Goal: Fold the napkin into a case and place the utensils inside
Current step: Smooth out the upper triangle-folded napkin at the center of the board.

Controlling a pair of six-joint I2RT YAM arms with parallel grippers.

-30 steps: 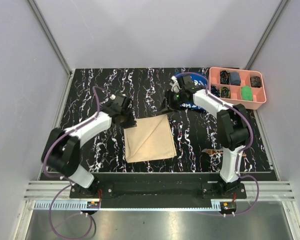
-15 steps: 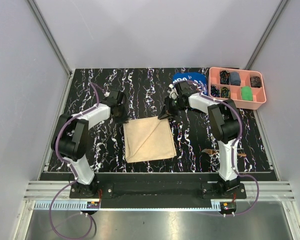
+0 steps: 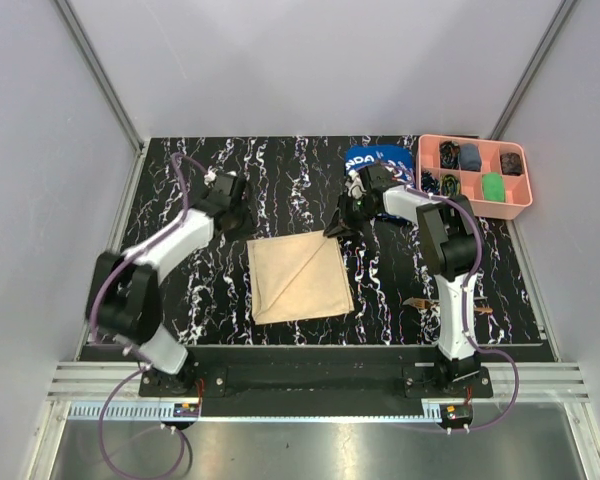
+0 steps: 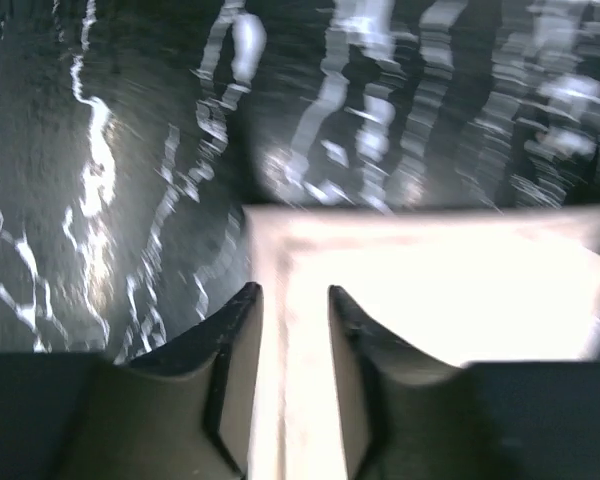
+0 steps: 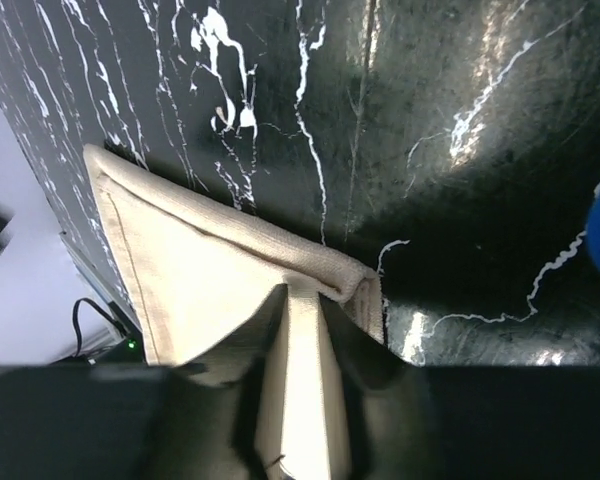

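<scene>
The napkin [image 3: 298,280] lies flat on the black marbled table as a folded beige square with a diagonal fold line. My left gripper [image 3: 232,218] is open, just off the napkin's far left corner. In the blurred left wrist view its fingers [image 4: 242,330] hang over the napkin's edge [image 4: 430,290] with cloth showing in the gap. My right gripper [image 3: 337,228] is at the far right corner. In the right wrist view it [image 5: 302,300] is slightly open over the napkin's corner. Brown utensils [image 3: 417,303] lie partly hidden behind the right arm.
A pink compartment tray [image 3: 517,205] with small items stands at the far right. A blue printed cloth [image 3: 372,158] lies beside it, just behind the right gripper. Grey walls close in the table on three sides.
My left gripper has pulled back and left, off the napkin's far left corner. My right gripper has shifted slightly toward the far right corner. The napkin has not moved.
</scene>
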